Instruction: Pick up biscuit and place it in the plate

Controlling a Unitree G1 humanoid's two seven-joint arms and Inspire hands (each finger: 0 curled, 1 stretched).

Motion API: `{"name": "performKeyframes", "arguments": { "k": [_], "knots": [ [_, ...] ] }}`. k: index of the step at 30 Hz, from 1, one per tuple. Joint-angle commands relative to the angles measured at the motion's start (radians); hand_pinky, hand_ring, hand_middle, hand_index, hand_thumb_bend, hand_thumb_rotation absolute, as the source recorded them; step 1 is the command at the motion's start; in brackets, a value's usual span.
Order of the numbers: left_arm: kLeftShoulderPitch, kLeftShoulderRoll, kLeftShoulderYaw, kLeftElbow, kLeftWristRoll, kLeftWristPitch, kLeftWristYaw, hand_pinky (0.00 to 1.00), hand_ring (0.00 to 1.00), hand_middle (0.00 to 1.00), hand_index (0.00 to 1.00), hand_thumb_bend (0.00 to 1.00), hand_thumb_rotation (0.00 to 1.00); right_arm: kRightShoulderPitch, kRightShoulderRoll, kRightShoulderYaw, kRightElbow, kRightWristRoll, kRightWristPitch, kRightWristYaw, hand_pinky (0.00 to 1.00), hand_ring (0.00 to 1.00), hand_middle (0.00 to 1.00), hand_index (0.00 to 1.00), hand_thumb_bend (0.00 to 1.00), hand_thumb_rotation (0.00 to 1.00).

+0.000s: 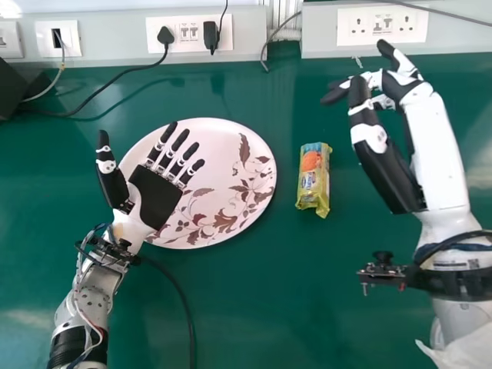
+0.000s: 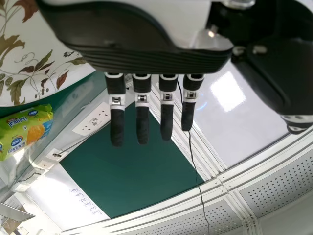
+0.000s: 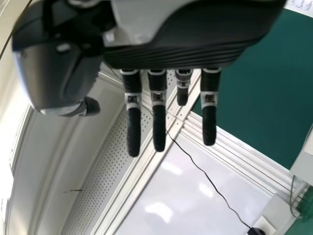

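- Plate (image 1: 219,138), partly covered by left hand (image 1: 156,196).
- Biscuit pack (image 2: 23,128), cut off at left wrist view's edge.
- Distant writing (image 2: 88,200), too small to read.

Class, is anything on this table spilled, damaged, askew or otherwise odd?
Nothing looks spilled or damaged: the biscuit packet lies beside the plate, its visible wrapping apparently untorn, and the plate's visible rim looks whole. Slightly odd is the left hand, palm up over part of the plate, where it might get in the way.

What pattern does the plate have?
Brown leaves and flowers on the plate; best in the head view.
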Motion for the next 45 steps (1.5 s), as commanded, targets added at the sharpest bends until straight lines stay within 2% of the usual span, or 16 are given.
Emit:
{"name": "performKeyframes", "arguments": {
  "k": [1, 7, 11, 24, 27, 28, 29, 31, 34, 45],
  "knots": [
    [-0.004, 0.006, 0.008, 0.007, 0.004, -0.005, -0.004, 0.61, 0.74, 0.81, 0.87, 1.0, 0.62, -0.009, -0.016, -0.01, -0.019, -0.02, 0.0, 0.008, 0.49, 0.59, 0.62, 0.5, 0.52, 0.09],
    [-0.005, 0.005, 0.008, 0.005, 0.0, 0.001, -0.003, 0.64, 0.77, 0.84, 0.89, 1.0, 0.62, -0.033, -0.051, -0.024, -0.017, -0.028, 0.007, 0.037, 0.49, 0.59, 0.63, 0.5, 0.52, 0.08],
    [-0.005, 0.007, 0.008, 0.009, 0.003, -0.005, -0.009, 0.62, 0.78, 0.85, 0.9, 1.0, 0.61, -0.048, -0.066, -0.024, -0.029, -0.043, 0.039, 0.071, 0.49, 0.59, 0.63, 0.5, 0.52, 0.09],
    [-0.005, 0.005, 0.008, 0.005, 0.004, -0.009, -0.008, 0.6, 0.79, 0.87, 0.91, 1.0, 0.62, -0.079, -0.112, -0.025, -0.022, -0.117, 0.064, 0.121, 0.49, 0.59, 0.63, 0.5, 0.52, 0.08],
    [-0.003, 0.001, 0.008, 0.003, 0.007, -0.026, -0.014, 0.6, 0.79, 0.87, 0.91, 1.0, 0.63, -0.078, -0.111, -0.022, -0.024, -0.123, 0.067, 0.122, 0.49, 0.62, 0.67, 0.5, 0.52, 0.09],
    [-0.003, 0.001, 0.007, 0.004, 0.008, -0.032, -0.019, 0.6, 0.79, 0.87, 0.91, 1.0, 0.63, -0.078, -0.11, -0.021, -0.025, -0.125, 0.07, 0.124, 0.49, 0.64, 0.69, 0.59, 0.65, 0.19],
    [-0.002, 0.001, 0.006, 0.004, 0.01, -0.039, -0.022, 0.6, 0.79, 0.88, 0.91, 1.0, 0.63, -0.078, -0.109, -0.02, -0.025, -0.128, 0.073, 0.126, 0.51, 0.68, 0.74, 0.66, 0.74, 0.27],
    [0.003, -0.002, 0.002, -0.002, 0.02, -0.061, -0.02, 0.6, 0.79, 0.88, 0.91, 1.0, 0.64, -0.076, -0.109, -0.019, -0.026, -0.137, 0.075, 0.128, 0.53, 0.71, 0.79, 0.73, 0.8, 0.32],
    [0.008, -0.006, -0.001, -0.009, 0.028, -0.08, -0.018, 0.6, 0.79, 0.88, 0.91, 1.0, 0.66, -0.076, -0.108, -0.017, -0.023, -0.157, 0.078, 0.126, 0.56, 0.74, 0.84, 0.79, 0.83, 0.38],
    [0.016, -0.005, -0.004, -0.016, 0.033, -0.091, -0.026, 0.61, 0.79, 0.88, 0.93, 1.0, 0.67, -0.088, -0.117, -0.01, -0.004, -0.216, 0.089, 0.149, 0.6, 0.8, 0.89, 0.85, 0.87, 0.44]
  ]
}}
